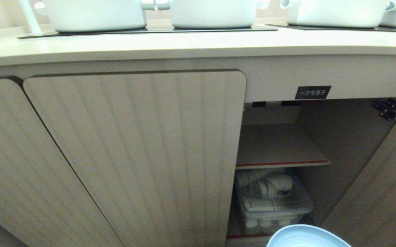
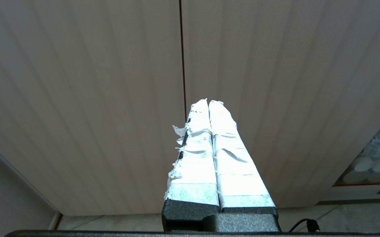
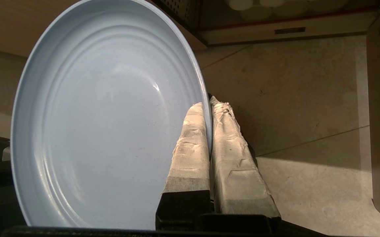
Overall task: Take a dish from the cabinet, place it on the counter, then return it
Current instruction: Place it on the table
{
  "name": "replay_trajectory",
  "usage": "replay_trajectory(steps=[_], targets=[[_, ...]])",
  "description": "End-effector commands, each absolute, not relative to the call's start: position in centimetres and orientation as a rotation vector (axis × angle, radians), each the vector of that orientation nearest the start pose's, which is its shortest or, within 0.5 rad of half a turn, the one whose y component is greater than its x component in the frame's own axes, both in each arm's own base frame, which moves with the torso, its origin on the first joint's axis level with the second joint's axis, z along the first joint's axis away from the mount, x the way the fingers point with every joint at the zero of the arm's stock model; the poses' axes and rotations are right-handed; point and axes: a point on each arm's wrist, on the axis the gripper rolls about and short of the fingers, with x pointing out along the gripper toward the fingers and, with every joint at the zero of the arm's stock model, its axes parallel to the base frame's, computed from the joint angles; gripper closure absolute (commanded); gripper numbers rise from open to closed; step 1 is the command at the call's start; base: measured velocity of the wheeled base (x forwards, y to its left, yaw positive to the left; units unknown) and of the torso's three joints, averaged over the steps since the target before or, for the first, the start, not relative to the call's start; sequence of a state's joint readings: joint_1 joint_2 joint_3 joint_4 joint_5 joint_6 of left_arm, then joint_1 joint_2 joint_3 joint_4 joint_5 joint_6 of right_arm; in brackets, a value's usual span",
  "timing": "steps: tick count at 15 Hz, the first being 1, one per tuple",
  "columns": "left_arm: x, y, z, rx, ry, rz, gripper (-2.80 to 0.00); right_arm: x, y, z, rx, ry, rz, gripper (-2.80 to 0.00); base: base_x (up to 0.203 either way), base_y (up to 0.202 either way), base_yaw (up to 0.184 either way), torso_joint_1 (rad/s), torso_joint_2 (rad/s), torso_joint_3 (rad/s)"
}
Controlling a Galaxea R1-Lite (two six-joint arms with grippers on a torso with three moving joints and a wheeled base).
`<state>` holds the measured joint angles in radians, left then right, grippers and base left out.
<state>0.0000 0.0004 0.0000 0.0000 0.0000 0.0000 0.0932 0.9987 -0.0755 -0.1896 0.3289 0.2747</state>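
The light-blue dish [image 3: 104,125] fills the right wrist view, its rim pinched between the taped fingers of my right gripper [image 3: 208,102], which is shut on it. In the head view only the dish's far edge [image 1: 307,236] shows at the bottom, below and in front of the open cabinet [image 1: 276,147]; the right gripper itself is out of that view. The cabinet's inner shelf [image 1: 280,151] is bare. The cream counter [image 1: 184,46] runs above the doors. My left gripper [image 2: 208,102] is shut and empty, parked facing the ribbed closed doors [image 2: 110,98].
A clear bin of white bowls [image 1: 273,202] sits under the shelf. The open right door [image 1: 383,192] with its hinge [image 1: 395,115] stands at the right. White pots [image 1: 211,13] rest on the black cooktop [image 1: 149,31]. Tiled floor [image 3: 308,98] lies beneath the dish.
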Motion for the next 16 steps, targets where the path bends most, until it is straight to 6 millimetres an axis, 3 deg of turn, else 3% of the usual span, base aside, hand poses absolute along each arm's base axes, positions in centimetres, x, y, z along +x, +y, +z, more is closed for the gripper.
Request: replay_trajectory(steps=[1,16], targets=[[-2.28,0.0,7.55,0.0,0.0,0.002,0.0,7.75,1.46,9.03,0.347,0.787,0.302,0.0,0.0,0.0,0.0,0.0,0.0,0.0],[-2.28,0.0,7.55,0.0,0.0,0.001,0.0,7.81,1.46,9.12,0.345,0.781,0.302,0.0,0.0,0.0,0.0,0.0,0.0,0.0]])
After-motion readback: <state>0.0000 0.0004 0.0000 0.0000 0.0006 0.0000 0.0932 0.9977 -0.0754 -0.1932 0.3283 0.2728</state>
